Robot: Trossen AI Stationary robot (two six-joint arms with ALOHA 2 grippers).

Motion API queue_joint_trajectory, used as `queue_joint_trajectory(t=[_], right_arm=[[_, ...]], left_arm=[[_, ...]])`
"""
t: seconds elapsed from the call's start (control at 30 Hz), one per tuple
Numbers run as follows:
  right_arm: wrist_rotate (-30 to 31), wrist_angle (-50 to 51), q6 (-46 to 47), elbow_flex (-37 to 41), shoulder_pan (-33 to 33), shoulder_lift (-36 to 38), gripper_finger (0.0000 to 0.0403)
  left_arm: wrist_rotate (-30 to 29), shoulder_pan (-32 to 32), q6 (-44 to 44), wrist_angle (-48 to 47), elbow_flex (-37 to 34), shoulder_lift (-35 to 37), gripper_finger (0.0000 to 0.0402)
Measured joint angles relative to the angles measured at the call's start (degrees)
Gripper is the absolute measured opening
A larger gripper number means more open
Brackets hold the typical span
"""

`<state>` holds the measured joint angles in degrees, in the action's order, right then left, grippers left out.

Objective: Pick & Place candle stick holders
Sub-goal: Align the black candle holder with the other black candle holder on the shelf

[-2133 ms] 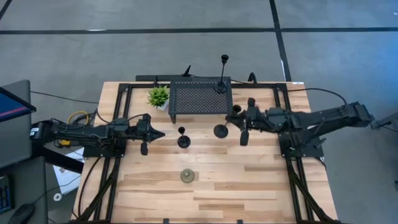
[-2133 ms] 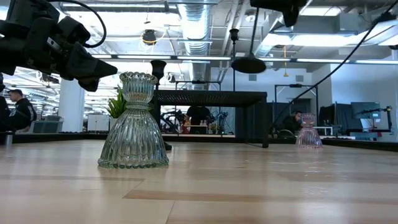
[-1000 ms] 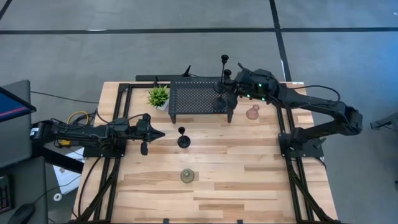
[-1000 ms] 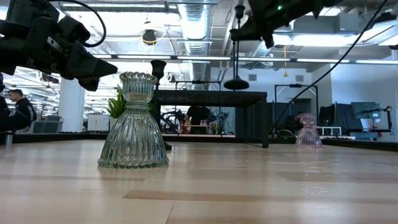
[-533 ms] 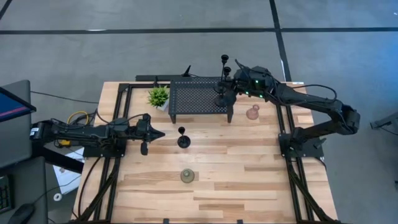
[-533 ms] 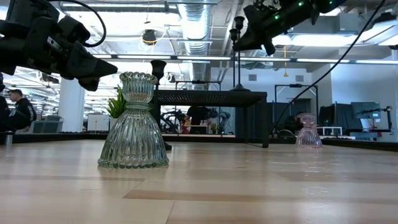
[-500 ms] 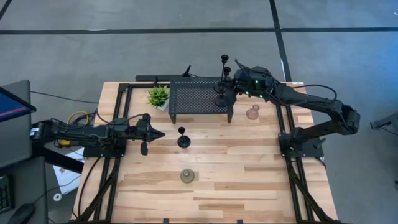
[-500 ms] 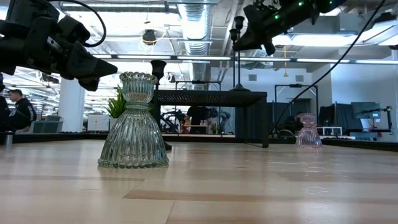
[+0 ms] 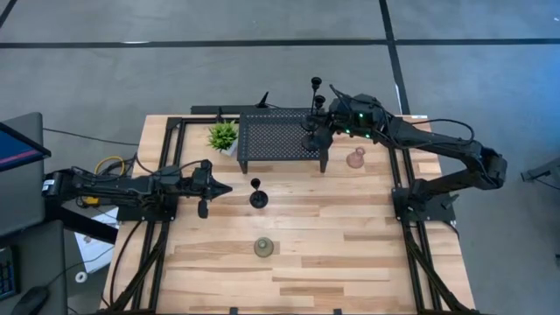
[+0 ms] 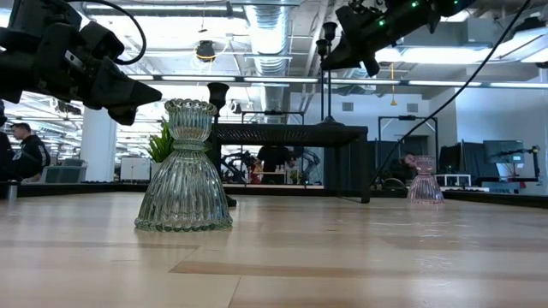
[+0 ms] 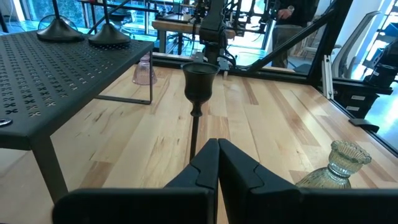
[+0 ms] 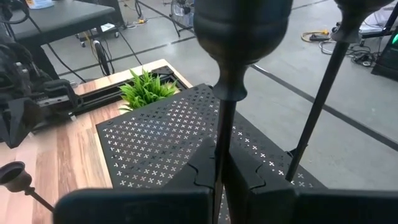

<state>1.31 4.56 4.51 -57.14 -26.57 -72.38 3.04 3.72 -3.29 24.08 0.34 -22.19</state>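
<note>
A black holder (image 12: 242, 25) with a thin stem stands upright on the black perforated stand (image 9: 282, 133), with my right gripper (image 9: 324, 114) shut on its stem. A taller black holder (image 9: 315, 85) stands on the stand just beyond it. On the table stand a short black holder (image 9: 256, 194), a pinkish glass holder (image 9: 355, 158) and an olive-green glass holder (image 9: 263, 248). My left gripper (image 9: 223, 188) hovers shut at the table's left, pointing at the short black holder (image 11: 200, 81) without touching it. My right gripper pinches the holder's thin stem (image 12: 222, 134) between its two fingers, a little below the cup. The fingers come from the table's right, almost level and slanting slightly down, across the stem. The holder stands upright with its round base (image 10: 330, 125) on the stand's top.
A small green potted plant (image 9: 223, 136) stands left of the perforated stand. Black frame rails run along both sides of the wooden table (image 9: 350, 254). Beyond the table, in the low view, a person (image 10: 21, 150) sits in the room.
My right gripper has moved over to the stand with the black holder. The holder's base, which hung in front of the perforated stand, now rests on the stand's top. The gripper has stayed shut on the stem.
</note>
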Motion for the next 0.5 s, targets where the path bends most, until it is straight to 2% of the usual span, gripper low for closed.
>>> queue_joint_trajectory(t=[0.27, 0.5], right_arm=[[-0.05, 0.26, -0.16, 0.0, 0.72, 0.0, 0.0007], [-0.67, 1.34, 0.22, 0.24, 0.76, -0.24, 0.0072]], left_arm=[[0.01, 0.01, 0.0, 0.02, 0.0, 0.01, 0.0007], [-0.01, 0.01, 0.0, 0.02, 0.0, -0.01, 0.0007]])
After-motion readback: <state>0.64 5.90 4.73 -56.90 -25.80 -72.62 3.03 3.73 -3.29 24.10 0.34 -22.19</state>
